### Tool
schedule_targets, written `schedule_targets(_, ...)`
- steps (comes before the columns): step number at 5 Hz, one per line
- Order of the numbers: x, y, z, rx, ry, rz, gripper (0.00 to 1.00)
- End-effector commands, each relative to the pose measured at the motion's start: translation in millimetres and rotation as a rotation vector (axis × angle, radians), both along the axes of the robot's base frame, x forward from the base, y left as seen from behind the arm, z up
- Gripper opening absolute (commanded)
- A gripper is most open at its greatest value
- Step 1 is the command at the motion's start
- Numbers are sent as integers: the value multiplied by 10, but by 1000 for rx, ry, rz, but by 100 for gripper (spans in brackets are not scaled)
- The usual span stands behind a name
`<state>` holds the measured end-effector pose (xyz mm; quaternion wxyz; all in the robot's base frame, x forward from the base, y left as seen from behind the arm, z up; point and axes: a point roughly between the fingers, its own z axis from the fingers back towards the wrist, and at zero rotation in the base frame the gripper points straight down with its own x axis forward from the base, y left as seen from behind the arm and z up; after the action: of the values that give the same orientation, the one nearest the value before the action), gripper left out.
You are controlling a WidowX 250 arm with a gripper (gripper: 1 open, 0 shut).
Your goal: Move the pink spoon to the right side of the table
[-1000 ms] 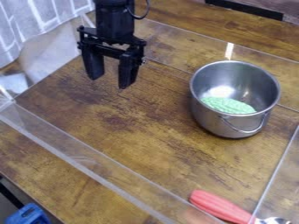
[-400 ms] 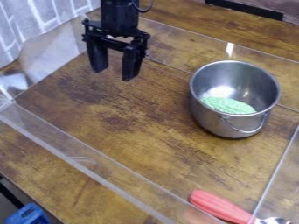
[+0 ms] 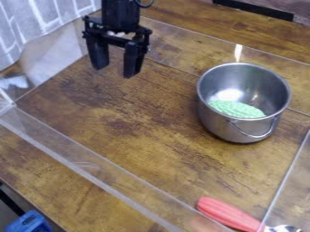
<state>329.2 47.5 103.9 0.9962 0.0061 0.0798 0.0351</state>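
The pink spoon (image 3: pixel 230 214) lies at the bottom right of the brown wooden table (image 3: pixel 133 118), its coral handle pointing up-left and a small silvery end at the frame's lower edge. My gripper (image 3: pixel 115 65) hangs over the table's far left part, open and empty, fingers pointing down. It is far from the spoon.
A silver pot (image 3: pixel 244 101) with green contents stands at the right middle. Clear acrylic walls (image 3: pixel 109 172) edge the table along the front and sides. A light cloth (image 3: pixel 46 50) lies at the far left behind the wall.
My gripper has risen and drifted slightly toward the back, staying open. The spoon and pot have not moved.
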Motion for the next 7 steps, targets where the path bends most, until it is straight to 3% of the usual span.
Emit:
schedule_targets(1, 156, -12, 207, 1, -51, 35, 100)
schedule_targets(2, 211, -62, 231, -3, -42, 55, 100)
schedule_targets(4, 129, -148, 50, -11, -6, 143, 100)
schedule_targets(5, 39, -272, 15, -21, 17, 12, 100)
schedule_targets(6, -2, -350, 13, -31, 17, -89, 100)
schedule_targets(7, -4, -368, 171, -33, -2, -67, 100)
